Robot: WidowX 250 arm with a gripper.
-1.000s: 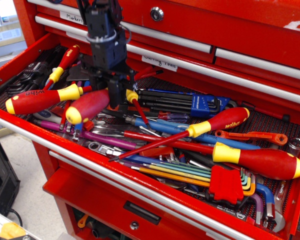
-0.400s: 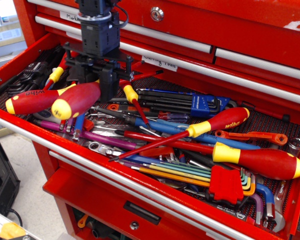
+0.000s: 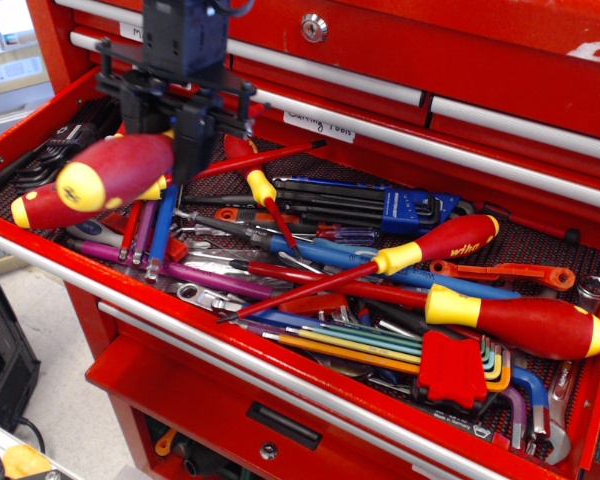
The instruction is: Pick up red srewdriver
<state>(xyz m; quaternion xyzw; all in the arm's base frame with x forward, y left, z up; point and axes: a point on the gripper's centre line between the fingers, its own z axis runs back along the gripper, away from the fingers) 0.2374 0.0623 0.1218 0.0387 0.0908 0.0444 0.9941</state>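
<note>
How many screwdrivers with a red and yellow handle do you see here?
5: the red srewdriver held up by the end effector; one under it; a small one beside; two at right. The clutter may hide more.

The screwdriver (image 3: pixel 115 172) has a red handle and a yellow cap with a black cross. The gripper (image 3: pixel 175 140) is black. The drawer (image 3: pixel 280 370) is red, its hex keys (image 3: pixel 380 345) rainbow-coloured.
</note>
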